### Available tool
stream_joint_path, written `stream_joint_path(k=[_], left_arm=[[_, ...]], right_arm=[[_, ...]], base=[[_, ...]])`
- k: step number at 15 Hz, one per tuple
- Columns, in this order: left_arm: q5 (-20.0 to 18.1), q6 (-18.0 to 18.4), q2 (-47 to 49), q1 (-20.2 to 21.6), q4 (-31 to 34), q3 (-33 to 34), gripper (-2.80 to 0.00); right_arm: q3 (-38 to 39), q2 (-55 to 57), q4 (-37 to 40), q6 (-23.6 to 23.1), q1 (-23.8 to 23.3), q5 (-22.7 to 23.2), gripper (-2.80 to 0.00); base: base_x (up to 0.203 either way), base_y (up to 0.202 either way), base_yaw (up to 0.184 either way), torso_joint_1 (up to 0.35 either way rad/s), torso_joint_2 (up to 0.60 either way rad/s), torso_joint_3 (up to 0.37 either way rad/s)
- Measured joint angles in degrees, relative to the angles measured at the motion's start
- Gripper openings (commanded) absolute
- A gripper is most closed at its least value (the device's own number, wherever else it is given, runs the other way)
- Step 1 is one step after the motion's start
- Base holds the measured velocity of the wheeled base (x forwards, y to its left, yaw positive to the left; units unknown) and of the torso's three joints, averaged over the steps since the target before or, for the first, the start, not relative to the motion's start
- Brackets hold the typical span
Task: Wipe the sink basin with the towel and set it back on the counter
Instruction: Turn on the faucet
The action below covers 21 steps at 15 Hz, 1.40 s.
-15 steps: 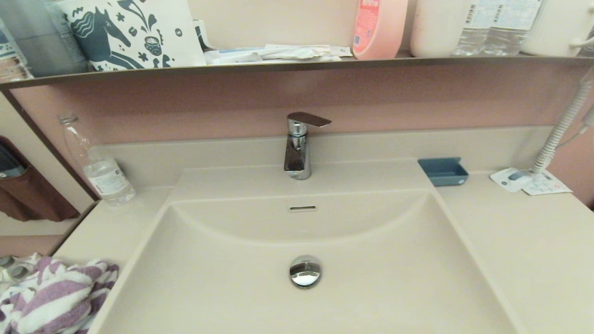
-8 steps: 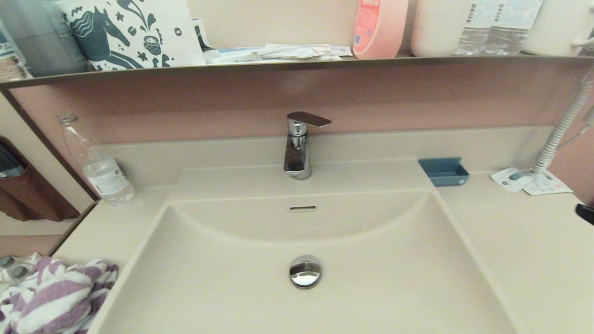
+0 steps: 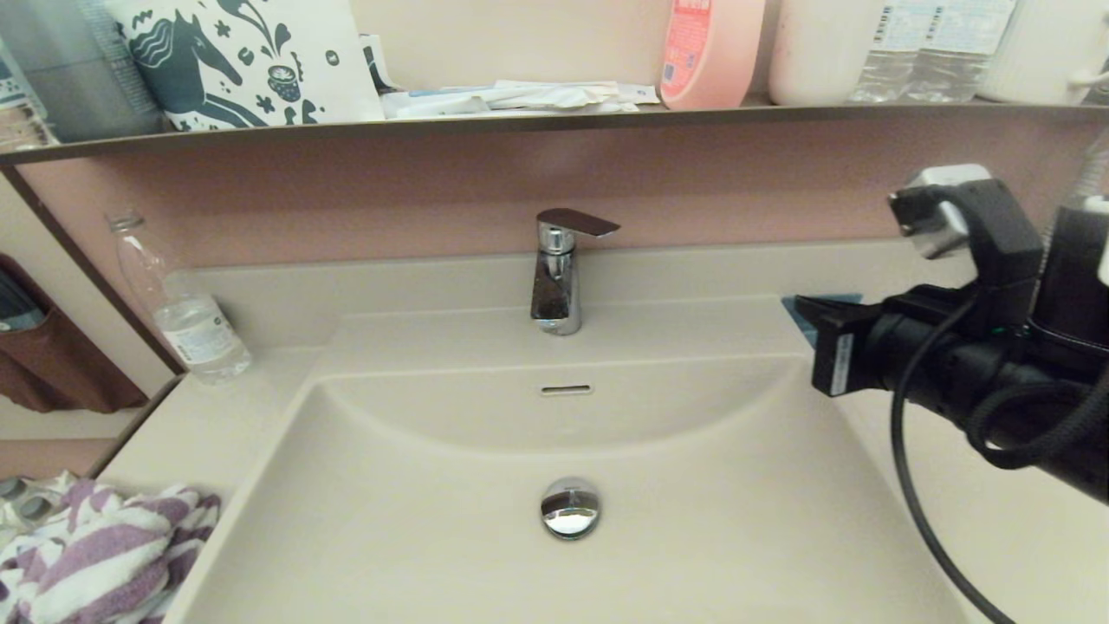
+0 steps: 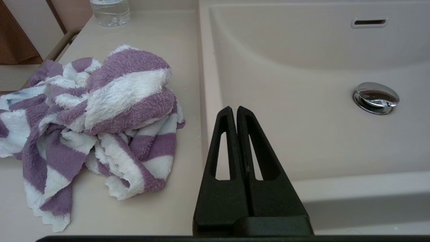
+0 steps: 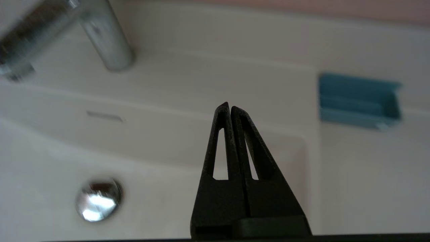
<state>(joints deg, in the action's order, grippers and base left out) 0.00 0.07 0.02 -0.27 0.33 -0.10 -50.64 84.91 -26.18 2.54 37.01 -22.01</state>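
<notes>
The purple-and-white striped towel (image 3: 95, 555) (image 4: 100, 111) lies crumpled on the counter (image 3: 199, 416) left of the sink basin (image 3: 693, 520). The left gripper (image 4: 234, 109) is shut and empty. It hovers low over the basin's left rim, with the towel beside it and apart; it is out of the head view. My right gripper (image 3: 806, 305) (image 5: 228, 107) is shut and empty, held above the basin's back right corner and pointing toward the chrome tap (image 3: 557, 277). The drain plug (image 3: 569, 507) sits mid-basin.
A clear water bottle (image 3: 182, 312) stands at the counter's back left. A blue tray (image 5: 359, 101) sits at the back right, mostly hidden by the right arm in the head view. The dark-edged shelf (image 3: 520, 121) above holds several bottles and a bag.
The right arm has swung in from the right edge and now reaches left over the right counter to the basin's corner. The towel has not moved.
</notes>
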Motion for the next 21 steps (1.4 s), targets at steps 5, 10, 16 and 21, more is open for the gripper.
stream_joint_path(k=[5,10,16,21], left_arm=[[0.0,-0.05,0.0,0.0,0.0,0.0,-2.8],[0.0,0.0,0.0,0.0,0.02,0.05,-2.8],[0.0,-0.02,0.0,0.0,0.02,0.02,-2.8],[-0.02,-0.02,0.0,0.0,0.02,0.0,-2.8]], right_arm=[[-5.5,9.04,-7.49,-3.07,5.12,-0.66,-2.8],[-8.93,17.33,-20.74,-7.74,6.21,0.95,-2.8],[-16.99,25.51,-23.78,-11.07,6.21,2.57,-2.8],[-23.34,29.96,-23.81,-12.13,6.16,2.97,-2.8]], base=[[0.0,0.0,0.0,0.0,0.0,0.0],[0.0,0.0,0.0,0.0,0.0,0.0],[0.0,0.0,0.0,0.0,0.0,0.0],[0.0,0.0,0.0,0.0,0.0,0.0]])
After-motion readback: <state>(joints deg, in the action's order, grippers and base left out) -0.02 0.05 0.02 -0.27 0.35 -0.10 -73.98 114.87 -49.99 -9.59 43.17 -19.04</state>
